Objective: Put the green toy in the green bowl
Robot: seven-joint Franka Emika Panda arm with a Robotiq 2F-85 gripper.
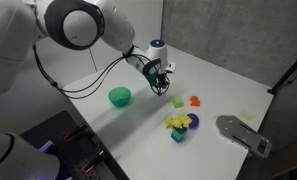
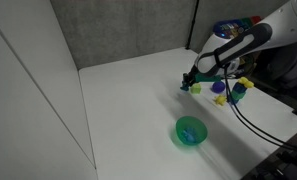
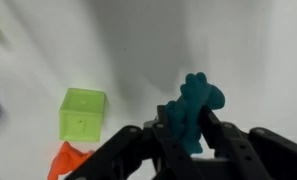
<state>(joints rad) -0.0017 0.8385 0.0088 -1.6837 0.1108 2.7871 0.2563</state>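
In the wrist view my gripper [image 3: 188,128] is shut on the green toy [image 3: 195,108], a dark teal chunky piece that sticks up between the two black fingers above the white table. In both exterior views the gripper [image 1: 160,80] [image 2: 189,80] hangs a little above the table with the toy in it. The green bowl [image 1: 120,96] [image 2: 191,130] stands with a blue toy in it on the table, apart from the gripper.
A yellow-green cube [image 3: 82,112] [image 1: 178,101] and an orange piece [image 3: 66,160] [image 1: 195,101] lie near the gripper. A yellow, purple and blue toy cluster [image 1: 180,124] [image 2: 233,90] stands further off. A grey device [image 1: 240,132] sits at the table's edge.
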